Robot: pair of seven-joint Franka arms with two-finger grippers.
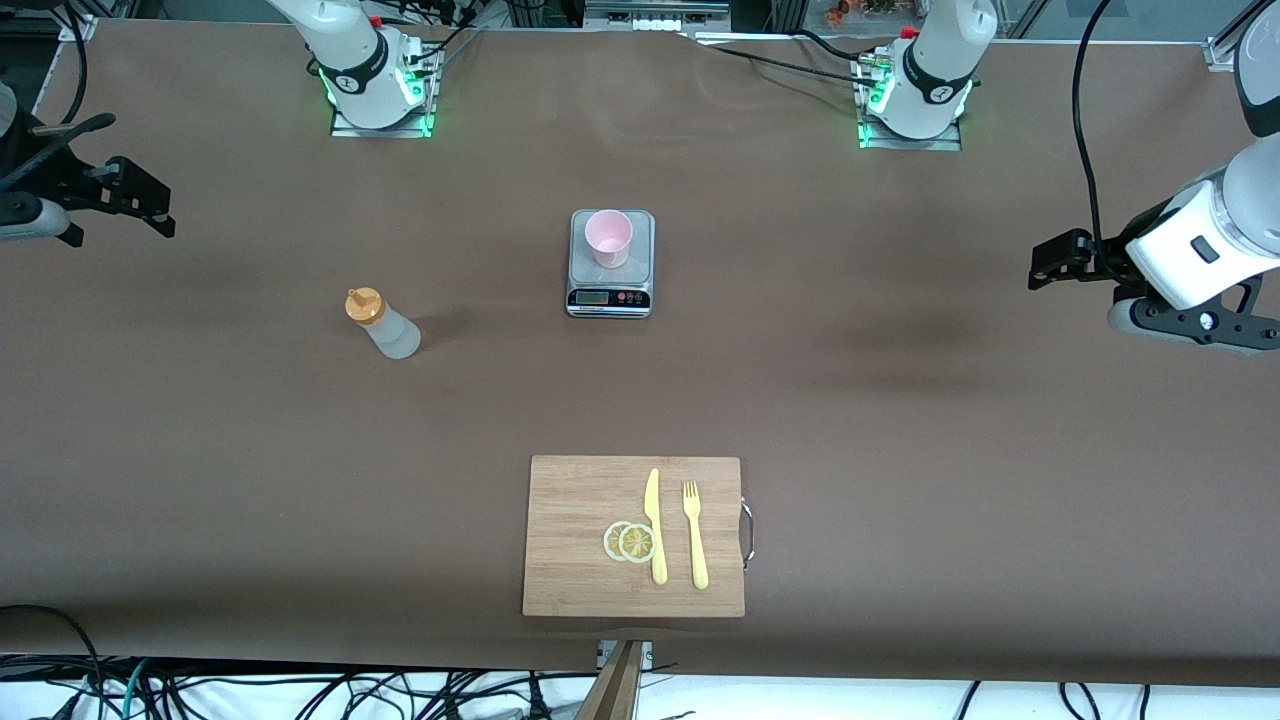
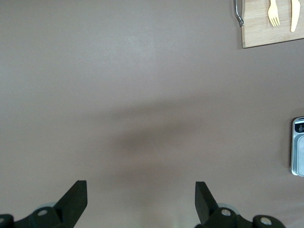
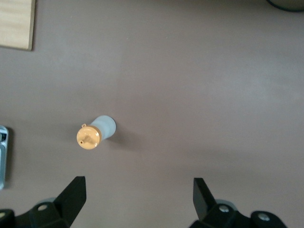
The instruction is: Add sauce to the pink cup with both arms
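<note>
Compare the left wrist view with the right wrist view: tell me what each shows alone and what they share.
Only the left wrist view shows the yellow fork, the yellow knife and the board's metal handle, with the open left gripper over bare table. Only the right wrist view shows the sauce bottle, upright with an orange cap, and the open right gripper. Both show an edge of the wooden cutting board and of the scale.

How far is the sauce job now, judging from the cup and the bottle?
The pink cup stands on the scale; no sauce shows in it. The sauce bottle stands apart, capped, held by neither arm. Left gripper and right gripper hang open over bare table.
</note>
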